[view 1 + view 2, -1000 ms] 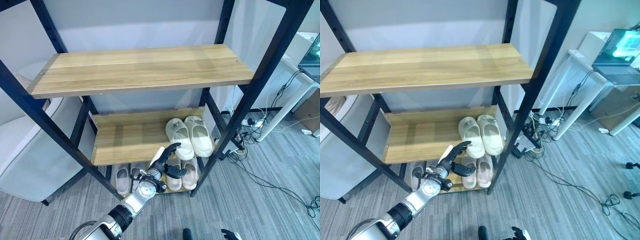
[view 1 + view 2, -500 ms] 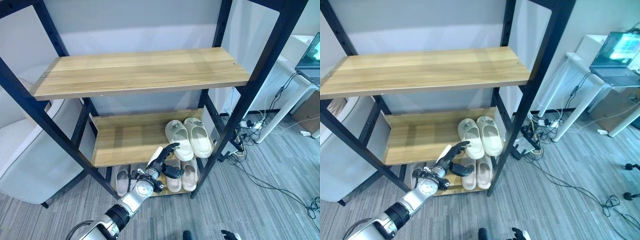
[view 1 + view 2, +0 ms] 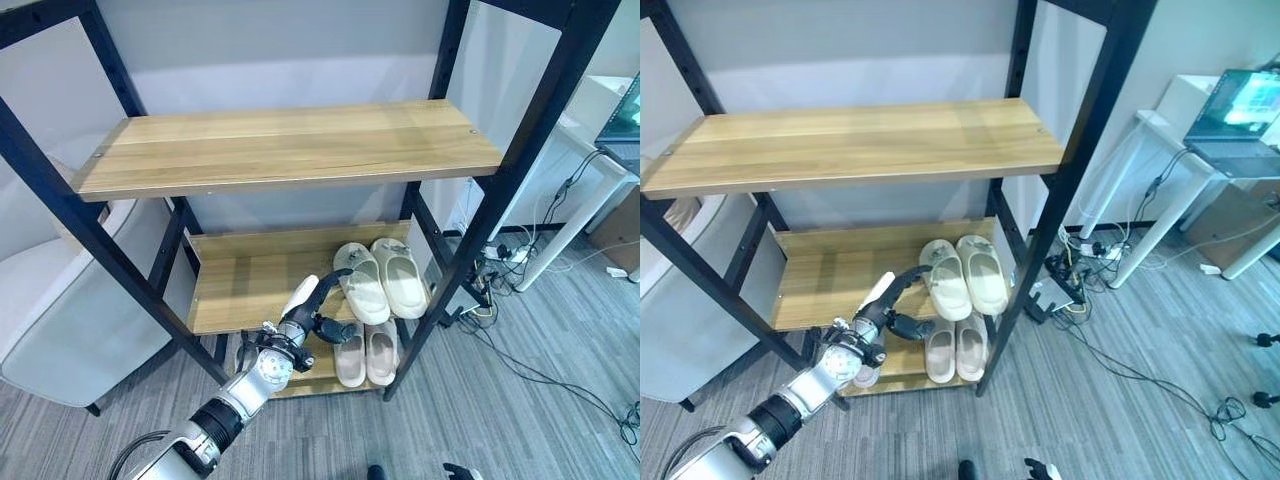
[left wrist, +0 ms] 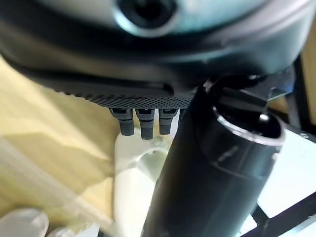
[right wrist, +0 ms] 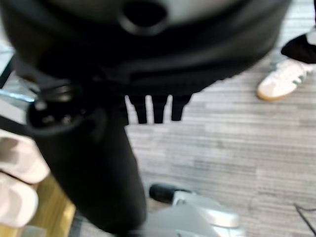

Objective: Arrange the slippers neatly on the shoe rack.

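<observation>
A pair of cream slippers is lying side by side at the right end of the shoe rack's middle shelf, toes pointing toward the wall. Below them, on the bottom shelf, a pale pink pair is sitting just beneath, and another pale slipper is showing partly behind the left arm. The left robot hand is reaching in at the front edge of the middle shelf, its fingers spread apart and holding nothing, fingertips just beside the left cream slipper. The right robot hand is hanging over grey carpet with its fingers straight and relaxed, gripping nothing. A person's white sneaker is standing on the carpet nearby. A white desk carrying a laptop is standing to the rack's right.
</observation>
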Robot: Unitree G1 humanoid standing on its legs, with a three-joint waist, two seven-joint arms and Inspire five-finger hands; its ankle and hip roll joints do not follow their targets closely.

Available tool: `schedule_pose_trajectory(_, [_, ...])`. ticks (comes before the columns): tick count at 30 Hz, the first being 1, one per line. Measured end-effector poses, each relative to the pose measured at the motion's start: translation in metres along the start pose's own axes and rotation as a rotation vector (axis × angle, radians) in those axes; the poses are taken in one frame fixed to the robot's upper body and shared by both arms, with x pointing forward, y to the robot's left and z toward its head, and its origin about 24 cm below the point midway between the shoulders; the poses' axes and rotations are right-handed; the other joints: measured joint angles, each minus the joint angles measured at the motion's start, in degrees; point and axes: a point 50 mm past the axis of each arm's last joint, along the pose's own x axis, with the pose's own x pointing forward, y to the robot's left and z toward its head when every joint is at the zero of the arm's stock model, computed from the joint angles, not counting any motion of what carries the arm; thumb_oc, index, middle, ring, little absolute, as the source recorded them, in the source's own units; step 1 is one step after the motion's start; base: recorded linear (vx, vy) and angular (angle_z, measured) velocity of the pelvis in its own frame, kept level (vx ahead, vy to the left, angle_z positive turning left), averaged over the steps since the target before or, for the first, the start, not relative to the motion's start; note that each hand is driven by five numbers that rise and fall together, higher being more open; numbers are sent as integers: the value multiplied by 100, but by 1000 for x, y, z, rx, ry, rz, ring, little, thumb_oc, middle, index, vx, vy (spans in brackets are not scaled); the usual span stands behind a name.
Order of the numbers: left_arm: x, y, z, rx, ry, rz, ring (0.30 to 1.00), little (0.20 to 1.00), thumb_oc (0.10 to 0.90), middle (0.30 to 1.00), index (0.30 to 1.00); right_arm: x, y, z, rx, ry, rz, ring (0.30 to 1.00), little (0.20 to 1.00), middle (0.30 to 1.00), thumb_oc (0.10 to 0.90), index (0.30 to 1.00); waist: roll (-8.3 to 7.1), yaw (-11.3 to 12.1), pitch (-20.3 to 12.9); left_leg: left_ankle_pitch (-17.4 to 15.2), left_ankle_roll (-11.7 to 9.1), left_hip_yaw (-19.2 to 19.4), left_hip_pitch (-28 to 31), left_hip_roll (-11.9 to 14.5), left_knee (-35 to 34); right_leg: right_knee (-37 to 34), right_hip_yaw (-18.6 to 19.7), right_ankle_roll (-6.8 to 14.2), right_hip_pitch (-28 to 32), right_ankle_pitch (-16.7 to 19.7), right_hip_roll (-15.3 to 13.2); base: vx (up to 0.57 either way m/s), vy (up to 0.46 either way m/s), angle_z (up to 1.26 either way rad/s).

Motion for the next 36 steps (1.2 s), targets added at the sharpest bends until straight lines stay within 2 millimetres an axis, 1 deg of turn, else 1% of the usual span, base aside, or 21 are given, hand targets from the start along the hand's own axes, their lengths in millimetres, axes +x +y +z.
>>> schedule_pose_trajectory(2, [-4, 10, 12, -2, -68, 27, 900, 900, 800, 900, 900, -1, 0, -2, 4, 6, 1, 900, 900, 900, 800, 900, 11, -16, 4, 5, -6, -17, 39, 4, -1, 0, -8, -1, 47, -1, 5, 0, 0, 0])
schedule_pose_trajectory(3, [-10, 20, 17, -13, -97, 51, 900, 900, 800, 900, 900, 0, -1, -3, 23, 15, -3, 900, 900, 900, 800, 900, 27, 38, 11, 2, -9, -31, 91, 3, -4, 0, -20, 1, 110, -12, 5, -14, 7, 8])
schedule_pose_trajectory(4, [-14, 25, 22, -29, -133, 72, 900, 900, 800, 900, 900, -1, 0, -6, 28, 21, -3, 900, 900, 900, 800, 900, 38, 53, 14, -8, -3, -49, 135, 4, -11, -2, -33, -3, 164, -27, 4, -25, 8, 8])
schedule_pose_trajectory(6, [-21, 37, 29, -51, -183, 112, 900, 900, 800, 900, 900, -2, -2, -10, 39, 34, -9, 900, 900, 900, 800, 900, 56, 189, 2, -24, -7, -66, 208, 5, -16, -2, -67, -1, 253, -63, 1, -23, 5, 7])
schedule_pose_trajectory(7, [-24, 40, 30, -49, -194, 120, 900, 900, 800, 900, 900, -2, -2, -10, 43, 37, -10, 900, 900, 900, 800, 900, 57, 184, 1, -43, -12, -67, 218, 9, -16, -2, -70, -7, 265, -87, 3, -25, 7, 8])
schedule_pose_trajectory(8, [-28, 44, 30, -50, -203, 128, 900, 900, 800, 900, 900, -2, -2, -12, 48, 43, -12, 900, 900, 900, 800, 900, 77, 258, -9, -55, 5, -91, 217, 12, -17, -2, -98, 10, 277, -104, 4, -55, 21, 7])
schedule_pose_trajectory(10, [-43, 51, 22, -60, -181, 139, 900, 900, 800, 900, 900, -2, -4, -12, 49, 44, -15, 900, 900, 900, 800, 900, 112, 300, -33, -61, 17, -118, 213, 17, -18, -2, -115, 8, 288, -106, 8, -44, 20, 7])
schedule_pose_trajectory(12, [-62, 51, 6, -84, -116, 138, 900, 900, 800, 900, 900, -2, -6, -14, 47, 52, -21, 900, 900, 900, 800, 900, 141, 321, -52, -56, 10, -180, 215, 22, -18, -2, -166, 4, 318, -122, 10, -57, 20, 12])
schedule_pose_trajectory(14, [-76, 46, -9, -89, -50, 117, 900, 900, 800, 900, 900, -2, -5, -14, 58, 57, -22, 900, 900, 900, 800, 900, 149, 461, -58, -50, 4, -208, 218, 23, -17, -2, -193, 2, 334, -122, 14, -69, 13, 7])
schedule_pose_trajectory(15, [-88, 43, -19, -108, 1, 106, 900, 900, 800, 900, 900, -2, -4, -13, 61, 54, -20, 900, 900, 900, 800, 900, 149, 465, -58, -51, 4, -217, 223, 23, -17, -2, -206, 4, 345, -127, 12, -52, 6, 6])
schedule_pose_trajectory(16, [-96, 39, -26, -143, 40, 98, 900, 900, 800, 900, 900, -2, -3, -13, 60, 52, -18, 900, 900, 900, 800, 900, 148, 537, -57, -49, 3, -232, 222, 20, -16, -2, -225, 4, 353, -127, 9, -52, 6, 6])
schedule_pose_trajectory(18, [-113, 30, -39, -221, 112, 70, 900, 900, 800, 900, 900, -2, -2, -12, 58, 49, -13, 900, 900, 900, 800, 900, 136, 633, -59, -36, -18, -236, 227, 16, -16, -2, -238, 7, 368, -130, 5, -39, -2, 6])
schedule_pose_trajectory(20, [-122, 24, -45, -286, 153, 56, 900, 900, 800, 900, 900, -2, 0, -9, 52, 40, -4, 900, 900, 900, 800, 900, 130, 684, -59, -36, -17, -242, 234, 15, -15, -2, -255, 9, 379, -132, 2, -50, -6, 4])
schedule_pose_trajectory(21, [-128, 18, -50, -334, 182, 38, 900, 900, 800, 900, 900, -1, 0, -8, 43, 34, 7, 900, 900, 900, 800, 900, 115, 766, -54, -34, -19, -252, 232, 13, -16, -1, -259, 9, 384, -131, 3, -49, -6, 3])
schedule_pose_trajectory(23, [-132, 15, -57, -359, 218, 25, 900, 900, 800, 900, 900, -1, 0, -7, 43, 32, 10, 900, 900, 900, 800, 900, 108, 767, -57, -30, -24, -282, 231, 16, -15, -2, -301, 10, 401, -132, 5, -58, -10, 8])
schedule_pose_trajectory(25, [-137, 10, -71, -366, 284, 19, 900, 900, 800, 900, 900, -1, 0, -7, 43, 30, 10, 900, 900, 900, 800, 900, 106, 765, -58, -30, -26, -318, 238, 25, -16, -2, -322, 9, 426, -135, 13, -41, -3, 6])
schedule_pose_trajectory(28, [-153, -1, -100, -406, 442, 24, 900, 900, 800, 900, 900, -1, 1, -7, 44, 30, 11, 900, 900, 900, 800, 900, 94, 754, -61, -28, -31, -337, 242, 28, -16, -2, -322, 3, 433, -139, 21, -30, 6, 0])
schedule_pose_trajectory(30, [-162, -4, -110, -432, 500, 19, 900, 900, 800, 900, 900, -1, 1, -7, 45, 32, 11, 900, 900, 900, 800, 900, 77, 759, -66, -27, -33, -342, 240, 25, -16, -2, -323, 3, 432, -139, 21, 0, 0, 0])
schedule_pose_trajectory(31, [-171, -10, -120, -469, 565, 34, 900, 900, 800, 900, 900, -2, 1, -8, 45, 33, 12, 900, 900, 900, 800, 900, 58, 753, -83, -29, -31, -341, 242, 29, -17, -2, -322, 0, 435, -142, 19, 0, 0, 0])
schedule_pose_trajectory(34, [-188, -22, -138, -516, 688, 75, 900, 900, 800, 900, 900, -2, 2, -9, 47, 38, 16, 900, 900, 900, 800, 900, 1, 759, -119, -30, -26, -344, 239, 29, -16, -1, -325, -4, 433, -145, 19, 0, 0, 0])
schedule_pose_trajectory(36, [-208, -33, -155, -529, 827, 100, 900, 900, 800, 900, 900, -2, 2, -7, 65, 26, 17, 900, 900, 900, 800, 900, -55, 743, -147, -32, -23, -344, 241, 28, -15, -2, -325, -9, 421, -149, 19, 0, 0, 0])
